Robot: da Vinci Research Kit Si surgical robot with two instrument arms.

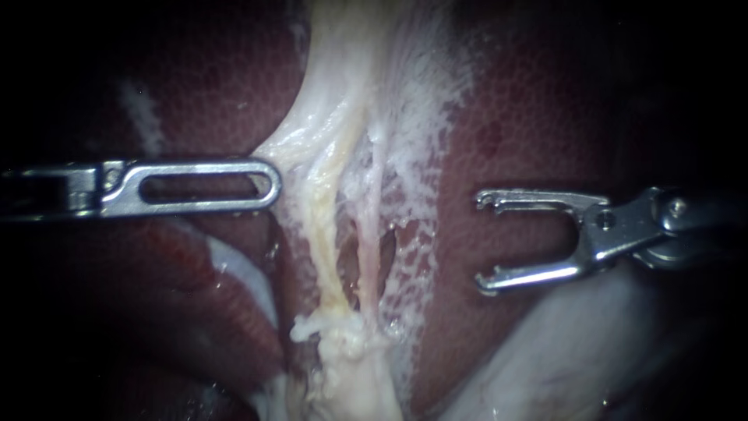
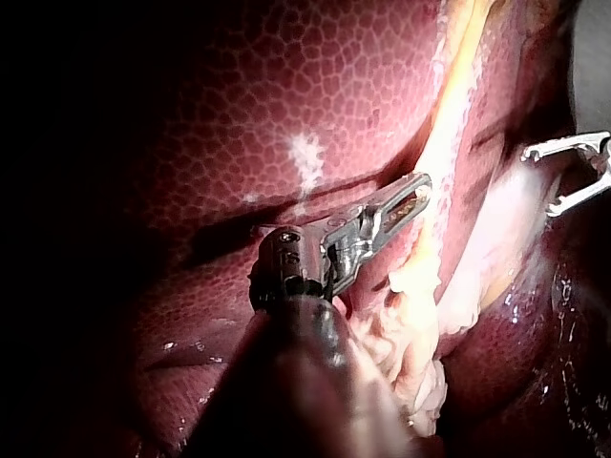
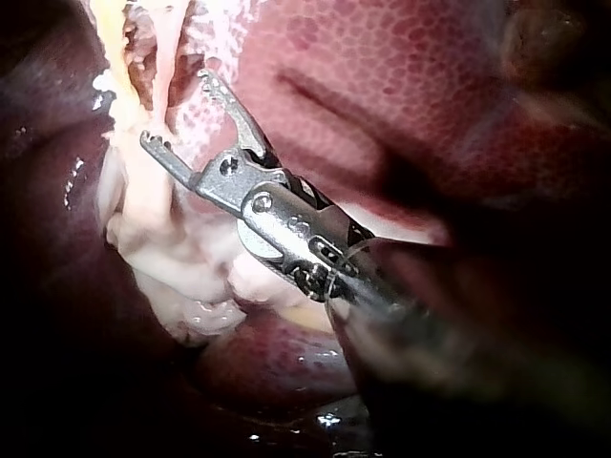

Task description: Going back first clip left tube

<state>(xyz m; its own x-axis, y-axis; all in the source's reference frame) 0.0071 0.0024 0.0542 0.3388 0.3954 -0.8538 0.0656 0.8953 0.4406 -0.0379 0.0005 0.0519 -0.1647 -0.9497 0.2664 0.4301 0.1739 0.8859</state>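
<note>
Two pale tubes run down the middle between lobes of the liver (image 1: 514, 125): a thicker yellowish left tube (image 1: 323, 234) and a thinner right tube (image 1: 372, 242). I see no clip on either. My left instrument (image 1: 269, 185) comes in level, its slotted jaws lying together on the edge of the white tissue (image 1: 292, 152) beside the left tube, which is tented toward them. My right instrument (image 1: 483, 240) stands right of the tubes over the liver, jaws wide open and empty, apart from the tissue. The right wrist view shows those open jaws (image 3: 177, 110) just short of the tubes (image 3: 143, 191).
Frayed white membrane (image 1: 413, 117) spreads to the right of the tubes. A lumpy pale stump (image 1: 347, 343) sits where the tubes end below. A pale fold of tissue (image 1: 576, 351) lies under my right instrument. Dark liver (image 2: 315, 86) surrounds my left instrument (image 2: 410, 196).
</note>
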